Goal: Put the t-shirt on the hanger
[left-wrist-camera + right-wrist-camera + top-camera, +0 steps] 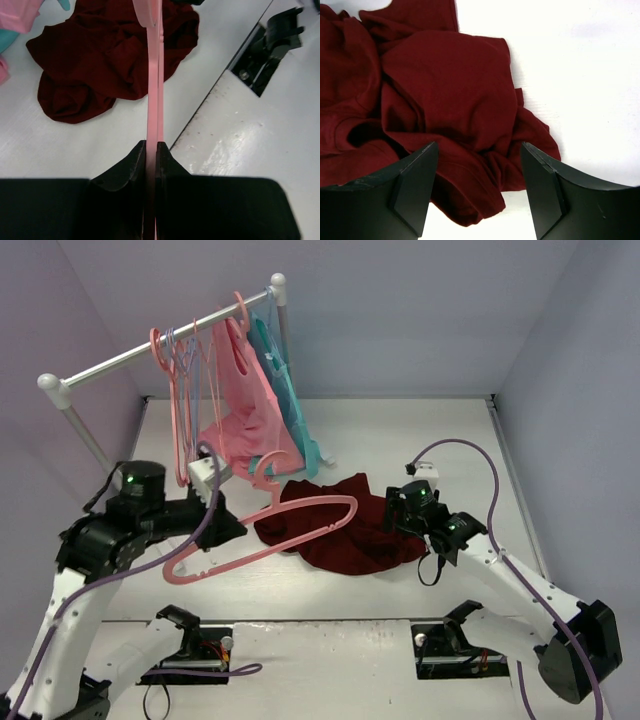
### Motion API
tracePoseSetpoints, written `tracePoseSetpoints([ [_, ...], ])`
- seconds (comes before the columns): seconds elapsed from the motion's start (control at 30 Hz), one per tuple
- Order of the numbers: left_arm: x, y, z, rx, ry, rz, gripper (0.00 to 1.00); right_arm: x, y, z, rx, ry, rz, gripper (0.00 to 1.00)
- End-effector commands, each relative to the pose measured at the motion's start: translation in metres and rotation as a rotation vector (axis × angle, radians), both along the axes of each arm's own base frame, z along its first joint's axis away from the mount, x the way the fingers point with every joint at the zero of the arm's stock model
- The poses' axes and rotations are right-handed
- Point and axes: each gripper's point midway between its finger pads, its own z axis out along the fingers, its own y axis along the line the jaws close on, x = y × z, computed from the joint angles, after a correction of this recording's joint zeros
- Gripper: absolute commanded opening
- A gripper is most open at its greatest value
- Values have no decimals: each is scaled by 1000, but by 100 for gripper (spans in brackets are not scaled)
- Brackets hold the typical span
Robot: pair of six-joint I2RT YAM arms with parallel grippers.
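The dark maroon t-shirt (345, 525) lies crumpled on the white table; it also shows in the left wrist view (110, 60) and the right wrist view (435, 100). My left gripper (235, 530) is shut on the salmon-pink hanger (290, 525) and holds it above the table, its far end over the shirt's left part. In the left wrist view the hanger (152, 75) runs straight out from the pinched fingers (135, 165). My right gripper (400, 512) is open and empty, just above the shirt's right edge, its fingers (412, 185) astride a fold.
A clothes rail (160, 345) at the back left carries a pink garment (245, 400), a teal garment (285, 400) and several thin hangers (180, 390). Pale lavender walls close the back and sides. Arm base mounts (190, 645) sit at the near edge.
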Motion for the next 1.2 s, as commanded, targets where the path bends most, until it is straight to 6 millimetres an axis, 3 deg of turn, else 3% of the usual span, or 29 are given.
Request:
tracePoseSetpoints([
  [0.0,40,-22,15,53,-185,-94,0,1,0,8,25,-36,-16,64],
  [0.23,57,-25,-18,143,-150,-140,0,-7,5,9,57,-14,1,63],
  [0.5,70,-23,-29,190,-152,-128,0,-29,20,-26,84,115,13,63],
  [0.63,77,-18,-39,225,-139,-93,0,-35,27,-39,57,158,31,58],
  [0.8,86,-4,-47,275,-148,-6,0,-32,31,-47,40,179,48,44],
  [1.0,86,13,-48,289,-193,80,0,-10,32,-45,-40,145,78,5],
  [1.17,83,17,-49,280,-201,106,0,29,31,-29,-159,94,124,0],
])
